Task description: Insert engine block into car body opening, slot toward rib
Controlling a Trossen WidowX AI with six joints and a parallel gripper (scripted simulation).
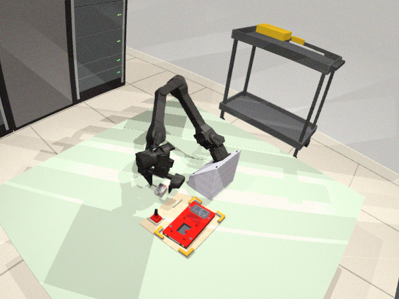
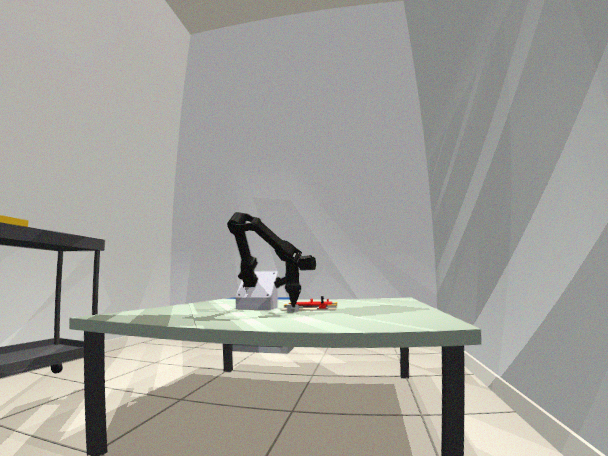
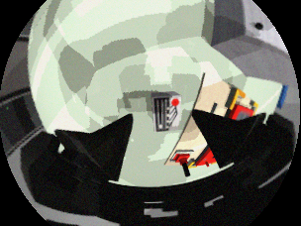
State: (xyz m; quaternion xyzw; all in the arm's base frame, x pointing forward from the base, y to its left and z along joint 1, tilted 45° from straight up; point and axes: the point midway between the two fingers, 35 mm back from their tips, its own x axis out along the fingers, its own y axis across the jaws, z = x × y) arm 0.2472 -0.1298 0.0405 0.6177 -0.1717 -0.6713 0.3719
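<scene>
The engine block, small and silver-grey with dark slots and a red dot on top, sits on the green table left of the board. My gripper is open and pointing down, with one finger on each side of the block. Gaps show between the block and both fingers in the wrist view. The red car body lies flat on the board, partly hidden by a finger in the wrist view. Its opening is empty and dark grey inside. The rib cannot be made out.
The beige board has yellow corner brackets around the car body. A red piece with a black upright knob stands at its left side. A pale wedge-shaped stand is at the arm's base.
</scene>
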